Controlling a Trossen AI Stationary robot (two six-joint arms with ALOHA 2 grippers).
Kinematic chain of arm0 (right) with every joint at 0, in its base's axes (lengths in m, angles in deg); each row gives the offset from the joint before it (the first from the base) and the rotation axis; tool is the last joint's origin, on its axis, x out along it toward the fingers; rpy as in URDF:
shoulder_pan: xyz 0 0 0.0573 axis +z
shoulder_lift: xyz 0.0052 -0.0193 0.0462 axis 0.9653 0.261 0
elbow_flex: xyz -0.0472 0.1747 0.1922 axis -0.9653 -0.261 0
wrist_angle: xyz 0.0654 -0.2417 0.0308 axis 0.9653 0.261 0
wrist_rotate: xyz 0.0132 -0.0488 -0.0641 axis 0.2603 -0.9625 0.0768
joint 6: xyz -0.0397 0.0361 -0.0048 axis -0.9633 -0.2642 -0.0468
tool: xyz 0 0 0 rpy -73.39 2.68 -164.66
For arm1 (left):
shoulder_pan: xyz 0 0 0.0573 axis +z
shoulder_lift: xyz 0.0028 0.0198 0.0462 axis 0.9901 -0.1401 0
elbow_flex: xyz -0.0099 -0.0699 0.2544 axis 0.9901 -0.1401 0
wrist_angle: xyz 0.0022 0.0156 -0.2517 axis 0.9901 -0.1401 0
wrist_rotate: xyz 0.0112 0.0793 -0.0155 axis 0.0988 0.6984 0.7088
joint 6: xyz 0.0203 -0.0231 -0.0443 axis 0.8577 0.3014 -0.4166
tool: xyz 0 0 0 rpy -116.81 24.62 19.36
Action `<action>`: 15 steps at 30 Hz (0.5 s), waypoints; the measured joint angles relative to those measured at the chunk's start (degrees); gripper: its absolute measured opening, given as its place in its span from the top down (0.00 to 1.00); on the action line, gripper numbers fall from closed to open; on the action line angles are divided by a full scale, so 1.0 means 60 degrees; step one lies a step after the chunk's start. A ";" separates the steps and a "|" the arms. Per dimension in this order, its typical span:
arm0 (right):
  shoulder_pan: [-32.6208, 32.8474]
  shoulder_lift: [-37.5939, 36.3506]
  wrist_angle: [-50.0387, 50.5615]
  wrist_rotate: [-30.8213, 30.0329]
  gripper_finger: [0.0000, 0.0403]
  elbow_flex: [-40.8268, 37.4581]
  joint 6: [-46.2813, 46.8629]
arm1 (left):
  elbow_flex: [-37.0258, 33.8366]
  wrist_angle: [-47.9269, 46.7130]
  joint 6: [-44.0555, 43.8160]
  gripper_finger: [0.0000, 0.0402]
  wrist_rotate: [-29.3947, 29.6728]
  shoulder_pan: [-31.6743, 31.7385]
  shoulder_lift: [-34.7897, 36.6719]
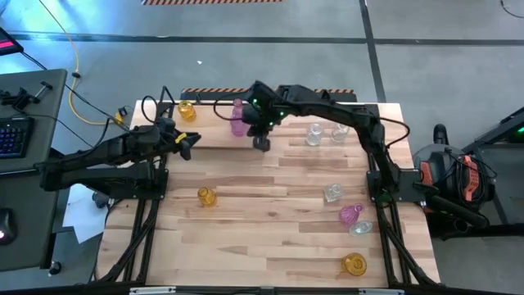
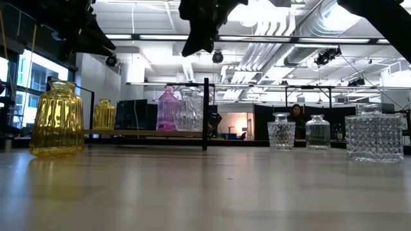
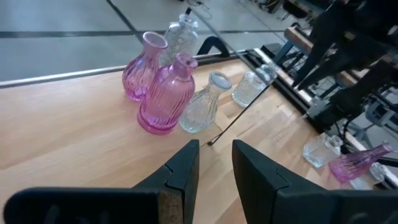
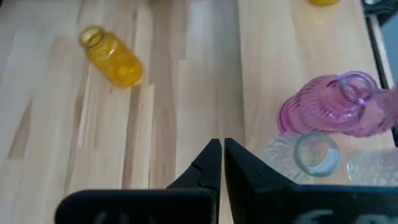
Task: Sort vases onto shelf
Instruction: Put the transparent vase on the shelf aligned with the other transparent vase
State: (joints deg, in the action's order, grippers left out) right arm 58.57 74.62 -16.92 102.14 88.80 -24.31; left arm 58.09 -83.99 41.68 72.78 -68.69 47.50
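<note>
Shelf: low black metal-rod shelf with pale wood board (image 1: 286, 141) spans the left part of the table's far edge.
Vases: small ribbed translucent glass vases; pink ones (image 3: 163, 93) clustered on the shelf, an amber one (image 1: 205, 196) loose on the table.
Handling: probably light, rigid, slippery, breakable; grip the bulbous body.
Left gripper (image 3: 214, 163): fingers parted, empty.
Right gripper (image 4: 222, 163): fingers pressed together, empty, above the shelf.

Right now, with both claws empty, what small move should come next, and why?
Probably the left claw should drop toward the yellow vase standing loose on the tabletop: it is empty, open and nearest. The right claw is shut beside the pink vases on the shelf.
</note>
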 joint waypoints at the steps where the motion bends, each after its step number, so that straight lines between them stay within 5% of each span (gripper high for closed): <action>1: -0.0051 0.0000 0.0050 0.0134 1.00 -0.0013 -0.0224 | 0.0000 0.0001 -0.0039 0.78 0.0039 -0.0004 -0.0108; 15: -0.0120 0.0029 0.0303 0.0357 1.00 -0.0031 -0.2824 | 0.0000 0.1779 -0.1172 0.78 0.0303 0.0000 -0.2688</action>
State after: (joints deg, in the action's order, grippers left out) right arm 57.85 74.79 -15.11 104.28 88.62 -41.25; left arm 58.09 -73.32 34.65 74.60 -68.69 31.37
